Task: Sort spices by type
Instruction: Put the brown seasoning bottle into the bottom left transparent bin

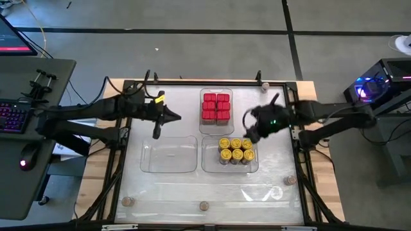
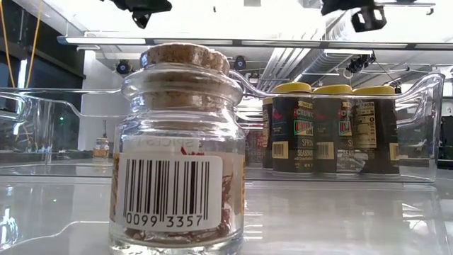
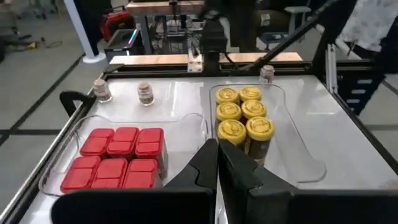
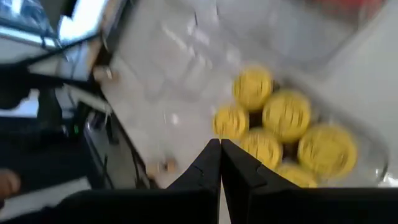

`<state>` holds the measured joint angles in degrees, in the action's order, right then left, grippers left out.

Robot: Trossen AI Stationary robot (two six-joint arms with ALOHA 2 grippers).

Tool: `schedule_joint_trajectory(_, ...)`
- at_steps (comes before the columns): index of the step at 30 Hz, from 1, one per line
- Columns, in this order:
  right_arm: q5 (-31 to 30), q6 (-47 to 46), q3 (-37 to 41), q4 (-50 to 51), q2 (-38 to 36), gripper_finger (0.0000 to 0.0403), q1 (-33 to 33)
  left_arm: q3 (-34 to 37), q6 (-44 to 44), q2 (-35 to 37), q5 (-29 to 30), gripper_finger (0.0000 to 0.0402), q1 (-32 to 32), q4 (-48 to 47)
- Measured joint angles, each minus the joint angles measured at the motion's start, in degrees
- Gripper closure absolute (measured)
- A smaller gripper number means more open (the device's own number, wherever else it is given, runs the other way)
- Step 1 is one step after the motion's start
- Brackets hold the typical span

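At the near table edge, three small cork-stoppered glass jars stand apart: one at 6 o'clock, one at 7 o'clock, one at 4 o'clock. The 6 o'clock jar is clear glass with a barcode label and reddish contents. An empty clear tray sits left of centre, with open table surface around it. Right of centre, a second clear tray holds six dark jars with yellow lids, packed touching. Toward 12 o'clock, a third tray holds six red boxy containers in a tight block. Another cork jar stands at the far edge. The left gripper hovers above the empty tray's far rim, fingers closed on nothing. The right gripper hovers over the yellow-lidded jars, fingers likewise together and empty.
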<state>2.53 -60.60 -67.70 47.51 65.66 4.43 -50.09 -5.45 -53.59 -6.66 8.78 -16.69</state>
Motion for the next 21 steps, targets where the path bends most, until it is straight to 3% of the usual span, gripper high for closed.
schedule_joint_trajectory(7,8.18,-1.62,4.64,7.44,3.2,0.0395,4.25,0.0,10.89,-3.3,-0.3,0.0402,0.69,0.72)
schedule_joint_trajectory(10,13.77,2.85,7.84,13.23,4.44,0.0369,4.22,0.0,14.8,-3.88,-0.49,0.0401,0.59,0.77)
schedule_joint_trajectory(21,29.67,3.63,25.58,17.93,4.98,0.0151,10.85,0.0,29.58,-3.86,0.53,0.0401,0.56,1.97)
